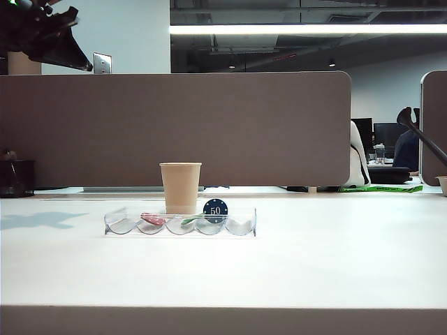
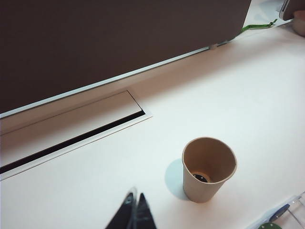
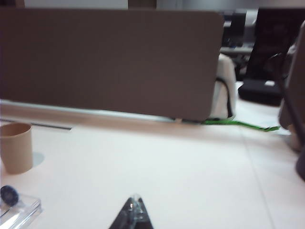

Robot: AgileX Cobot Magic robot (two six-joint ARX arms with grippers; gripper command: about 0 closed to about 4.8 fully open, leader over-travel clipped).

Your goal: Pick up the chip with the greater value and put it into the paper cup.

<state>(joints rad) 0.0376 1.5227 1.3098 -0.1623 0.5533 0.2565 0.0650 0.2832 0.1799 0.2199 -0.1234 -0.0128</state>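
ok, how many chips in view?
4. Black chip in the cup; blue 50 upright in the tray; red and green lying left of it. Others may be hidden. Left tool hovers high up, well left of the cup, right tool right of the tray.

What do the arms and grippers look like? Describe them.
The left gripper shows as two slim, dark, glossy fingers tapering to pointed tips with pale edges. The right gripper looks the same: dark, wedge-shaped fingers with a glinting tip. In the exterior view the left arm is a black, angular mass. No cables or markings are visible.
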